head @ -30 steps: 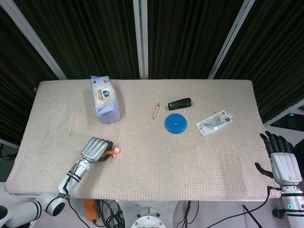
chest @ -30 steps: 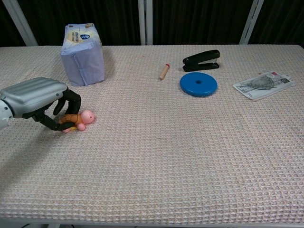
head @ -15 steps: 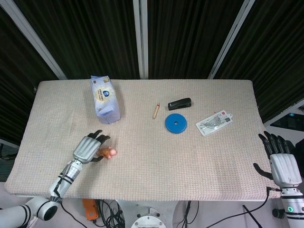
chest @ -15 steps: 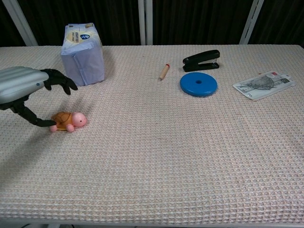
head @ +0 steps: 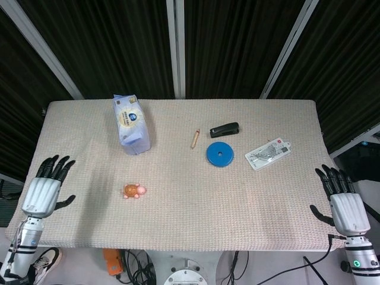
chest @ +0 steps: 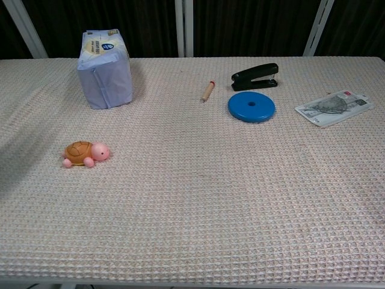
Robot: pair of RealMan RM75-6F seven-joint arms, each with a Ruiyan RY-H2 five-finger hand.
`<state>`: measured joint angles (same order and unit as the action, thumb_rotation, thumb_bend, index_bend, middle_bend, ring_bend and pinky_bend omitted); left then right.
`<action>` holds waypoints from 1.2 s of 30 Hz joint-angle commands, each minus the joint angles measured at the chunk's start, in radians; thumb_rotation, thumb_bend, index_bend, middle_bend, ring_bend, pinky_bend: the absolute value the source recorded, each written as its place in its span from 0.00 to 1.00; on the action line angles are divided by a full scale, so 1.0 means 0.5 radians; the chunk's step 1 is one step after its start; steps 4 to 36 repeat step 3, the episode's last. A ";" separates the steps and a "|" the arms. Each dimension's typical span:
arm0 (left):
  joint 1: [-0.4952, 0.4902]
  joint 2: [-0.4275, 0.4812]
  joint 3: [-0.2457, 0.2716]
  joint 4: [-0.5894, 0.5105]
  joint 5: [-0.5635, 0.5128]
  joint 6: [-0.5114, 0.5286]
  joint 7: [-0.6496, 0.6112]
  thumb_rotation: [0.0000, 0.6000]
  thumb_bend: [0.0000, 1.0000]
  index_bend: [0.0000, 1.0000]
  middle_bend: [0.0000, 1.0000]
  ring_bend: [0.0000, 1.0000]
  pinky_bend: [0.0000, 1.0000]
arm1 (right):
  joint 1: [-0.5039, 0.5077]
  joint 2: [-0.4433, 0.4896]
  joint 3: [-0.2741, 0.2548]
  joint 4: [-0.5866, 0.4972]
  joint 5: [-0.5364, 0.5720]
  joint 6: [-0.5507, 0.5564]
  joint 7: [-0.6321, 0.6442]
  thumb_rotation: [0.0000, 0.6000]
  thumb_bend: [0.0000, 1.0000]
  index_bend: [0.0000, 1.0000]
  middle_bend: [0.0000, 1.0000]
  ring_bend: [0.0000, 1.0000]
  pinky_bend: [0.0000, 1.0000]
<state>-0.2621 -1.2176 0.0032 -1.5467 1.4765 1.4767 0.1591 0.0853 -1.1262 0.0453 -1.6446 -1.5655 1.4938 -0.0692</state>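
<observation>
Head view: left hand [head: 43, 191] at table's [head: 178, 225] near-left edge, fingers spread, empty. Right hand [head: 343, 202] near-right, likewise. Toy turtle [head: 134, 190] lies apart, left of centre.
Chest view: turtle [chest: 85, 153] near-left; probably light, rubbery; grasp across shell.

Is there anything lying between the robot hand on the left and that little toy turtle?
Nothing visible. The left robot hand is open at the table's left edge, and only bare woven mat lies between it and the toy turtle. The tissue pack sits farther back, off that line.
</observation>
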 commanded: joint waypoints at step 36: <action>0.075 -0.008 0.010 0.098 0.002 0.059 -0.127 1.00 0.14 0.12 0.07 0.00 0.09 | 0.002 0.006 -0.005 -0.023 -0.007 -0.004 -0.037 1.00 0.15 0.00 0.00 0.00 0.00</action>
